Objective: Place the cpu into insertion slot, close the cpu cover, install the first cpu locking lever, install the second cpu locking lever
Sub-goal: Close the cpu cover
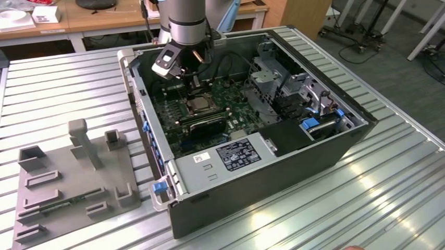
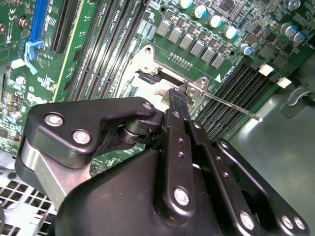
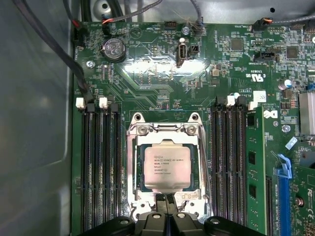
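Note:
The cpu (image 3: 167, 167), a silvery square chip, lies flat in the insertion slot, whose black rim (image 3: 140, 169) shows at its side. The cpu cover (image 3: 134, 147), a thin metal frame, lies down around the chip. My gripper (image 3: 167, 200) is shut, its tips together at the cover's edge nearest the wrist, touching or just above it. In the second wrist view the fingertips (image 2: 179, 96) sit at a socket corner, beside a thin metal locking lever (image 2: 231, 105) that sticks out over the memory slots. In the exterior view the gripper (image 1: 193, 80) hangs above the cpu (image 1: 198, 104) inside the open case.
Long black memory slots (image 3: 101, 162) flank the socket on both sides, with cables (image 3: 74, 64) along the case wall. A grey drive cage (image 1: 268, 83) stands at the exterior view's right of the board. A grey fixture plate (image 1: 76, 177) lies on the slatted table outside the case.

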You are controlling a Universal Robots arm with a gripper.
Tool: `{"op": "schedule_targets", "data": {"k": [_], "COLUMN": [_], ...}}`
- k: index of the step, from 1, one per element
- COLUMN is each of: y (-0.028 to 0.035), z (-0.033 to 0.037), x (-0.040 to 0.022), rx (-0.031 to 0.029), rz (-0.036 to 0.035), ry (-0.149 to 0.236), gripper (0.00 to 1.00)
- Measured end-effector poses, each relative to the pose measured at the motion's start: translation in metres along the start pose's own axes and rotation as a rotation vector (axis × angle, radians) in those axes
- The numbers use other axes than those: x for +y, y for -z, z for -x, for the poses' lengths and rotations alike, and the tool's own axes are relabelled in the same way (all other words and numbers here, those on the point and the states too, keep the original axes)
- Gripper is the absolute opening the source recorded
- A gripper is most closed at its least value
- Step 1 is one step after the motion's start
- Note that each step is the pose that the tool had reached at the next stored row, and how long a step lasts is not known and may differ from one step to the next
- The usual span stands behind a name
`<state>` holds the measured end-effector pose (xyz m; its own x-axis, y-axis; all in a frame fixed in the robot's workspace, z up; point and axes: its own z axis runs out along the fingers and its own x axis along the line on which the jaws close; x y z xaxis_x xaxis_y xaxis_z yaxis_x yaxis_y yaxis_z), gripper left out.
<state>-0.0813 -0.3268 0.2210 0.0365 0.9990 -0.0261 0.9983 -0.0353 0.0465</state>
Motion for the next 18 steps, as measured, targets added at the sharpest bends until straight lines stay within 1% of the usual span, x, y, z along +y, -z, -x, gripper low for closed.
{"op": "schedule_targets", "data": {"k": [1,2,7,18], "y": [0.0,0.0,0.0,-0.0007], "z": [0.0,0.0,0.0,0.0], "x": [0.0,0.0,0.0,-0.0001], "rx": [-0.0007,-0.0009,-0.0008,0.0084], "rz": [-0.0004,-0.0005,-0.0004,0.0047], "ry": [-0.013,-0.018,-0.014,0.183], "gripper": [0.11,0.11,0.11,0.11]}}
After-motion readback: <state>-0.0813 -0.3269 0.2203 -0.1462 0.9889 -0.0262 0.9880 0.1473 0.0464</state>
